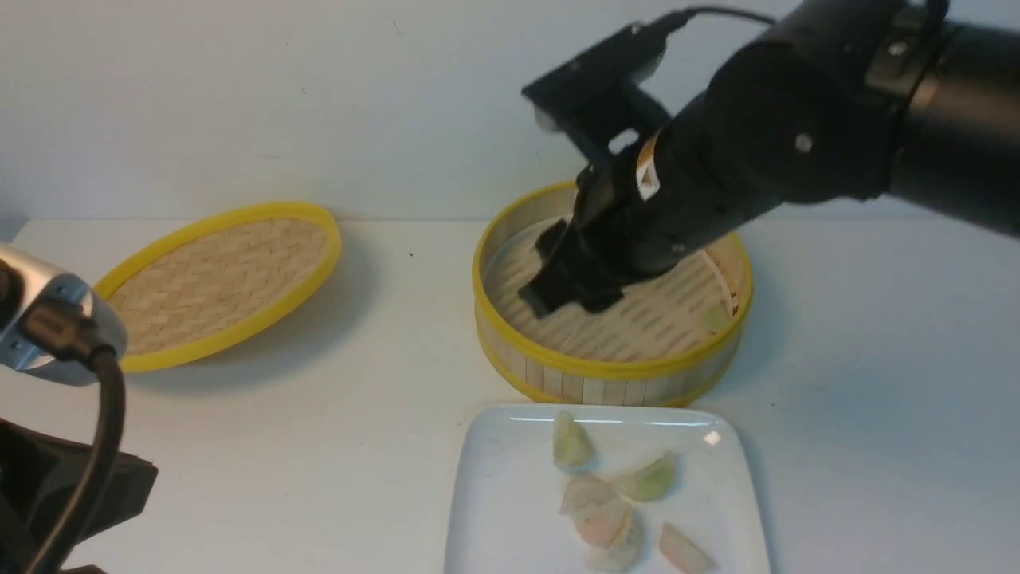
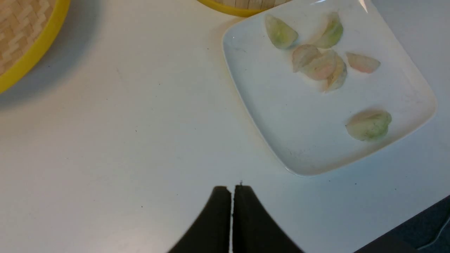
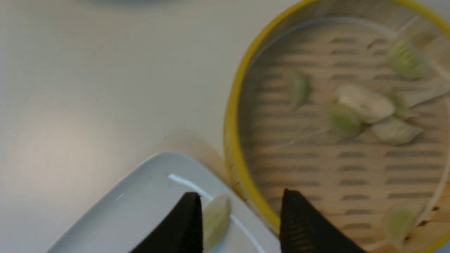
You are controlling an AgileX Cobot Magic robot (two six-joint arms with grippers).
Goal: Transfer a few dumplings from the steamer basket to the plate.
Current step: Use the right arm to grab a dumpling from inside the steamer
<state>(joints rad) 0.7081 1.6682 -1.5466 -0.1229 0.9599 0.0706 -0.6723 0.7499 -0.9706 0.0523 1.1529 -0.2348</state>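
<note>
- Table [image 1: 358, 399]: white. You have the basket, plate and lid on it.
- Basket [image 1: 558, 363]: far centre, upright, open, just beyond the plate's far edge.
- Plate [image 1: 502, 494]: near centre, cut off by the front view's lower edge.
- Lid [image 1: 219, 283]: far left, well apart from the basket, its right side raised.
- Dumplings [image 2: 369, 124]: several lie on the plate. Most are clustered in its far half, some touching or overlapping, and one lies apart toward the near side. Your right wrist view, though blurred, shows about six more on the basket's slatted floor. In the front view only one pale green dumpling shows, by the right wall. The arm hides the rest.
- Right gripper [image 3: 242, 194]: over the basket's left part, angled down to the left. Its fingers [image 3: 302, 225] are spread wide and hold nothing. Between them you see the basket's near rim and one dumpling lying on the plate below.
- Left gripper [image 2: 232, 196]: near left, over bare table, well apart from the plate. Its fingers are pressed together with nothing between them.
</note>
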